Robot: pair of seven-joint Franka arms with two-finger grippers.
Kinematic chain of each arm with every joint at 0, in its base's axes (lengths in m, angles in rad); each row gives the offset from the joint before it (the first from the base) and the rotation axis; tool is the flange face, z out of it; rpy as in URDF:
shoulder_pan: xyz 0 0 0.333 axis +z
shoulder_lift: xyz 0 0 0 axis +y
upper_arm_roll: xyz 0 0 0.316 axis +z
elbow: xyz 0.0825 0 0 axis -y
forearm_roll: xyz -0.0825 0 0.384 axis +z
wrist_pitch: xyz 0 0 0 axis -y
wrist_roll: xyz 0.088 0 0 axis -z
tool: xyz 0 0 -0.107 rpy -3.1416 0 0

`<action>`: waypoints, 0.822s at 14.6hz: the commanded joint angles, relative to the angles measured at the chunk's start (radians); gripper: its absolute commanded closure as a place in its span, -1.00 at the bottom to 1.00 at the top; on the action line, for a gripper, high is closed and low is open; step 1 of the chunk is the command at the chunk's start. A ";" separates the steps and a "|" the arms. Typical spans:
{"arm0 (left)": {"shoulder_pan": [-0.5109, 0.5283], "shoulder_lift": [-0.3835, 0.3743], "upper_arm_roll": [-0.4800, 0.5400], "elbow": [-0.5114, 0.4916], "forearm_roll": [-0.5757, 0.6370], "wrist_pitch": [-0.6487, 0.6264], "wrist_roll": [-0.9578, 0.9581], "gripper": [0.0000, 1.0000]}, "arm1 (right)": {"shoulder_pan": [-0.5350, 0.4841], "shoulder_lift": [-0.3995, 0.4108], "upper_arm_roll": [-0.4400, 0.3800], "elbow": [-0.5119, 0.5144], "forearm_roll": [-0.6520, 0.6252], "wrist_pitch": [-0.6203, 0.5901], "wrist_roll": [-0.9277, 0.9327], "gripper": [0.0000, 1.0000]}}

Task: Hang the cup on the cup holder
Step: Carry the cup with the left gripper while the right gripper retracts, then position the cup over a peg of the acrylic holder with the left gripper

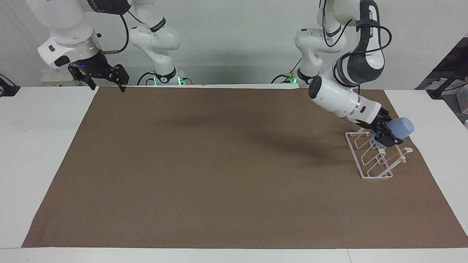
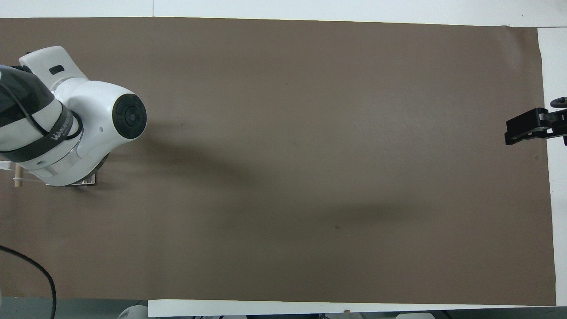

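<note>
Left hand (image 1: 388, 137) grips cup (image 1: 401, 128), tilted over the holder (image 1: 369, 160) at left arm's end of desk (image 1: 33, 120), at a prong. Seating and release judged left. Right hand (image 1: 106, 78) waits, fingers apart, over brown mat's side edge.

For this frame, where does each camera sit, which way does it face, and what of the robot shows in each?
Facing view: high across the table, looking at the robots; shows most of both arms, the left gripper holding the cup tilted over the cup holder, and the right gripper waiting, raised over the brown mat's side edge.
Overhead view: above the robots' end, looking steeply down; the left arm hides cup and most of the holder; only the right gripper's tip shows.
Shared: the mat, the holder, both arms.
</note>
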 commanded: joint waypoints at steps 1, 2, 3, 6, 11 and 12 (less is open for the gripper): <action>0.011 0.054 -0.009 0.033 0.043 -0.069 0.065 0.01 | -0.020 0.010 0.009 0.017 -0.020 -0.027 -0.036 -0.98; 0.008 0.080 -0.008 0.035 0.046 -0.090 0.064 0.00 | -0.018 0.010 0.011 0.019 -0.020 -0.033 -0.036 -0.98; 0.000 0.106 -0.009 0.041 0.051 -0.124 0.062 0.00 | -0.012 0.012 0.014 0.022 -0.020 -0.040 -0.036 -0.98; -0.001 0.119 -0.009 0.033 0.051 -0.153 0.060 0.00 | 0.037 0.006 -0.012 0.022 -0.020 -0.043 -0.036 -0.98; -0.001 0.148 -0.011 0.042 0.062 -0.133 0.057 0.00 | 0.098 -0.005 -0.095 0.014 -0.008 -0.046 -0.039 -0.99; 0.000 0.153 -0.011 0.042 0.062 -0.125 0.038 0.00 | 0.095 -0.001 -0.095 0.014 -0.004 -0.046 -0.039 -0.98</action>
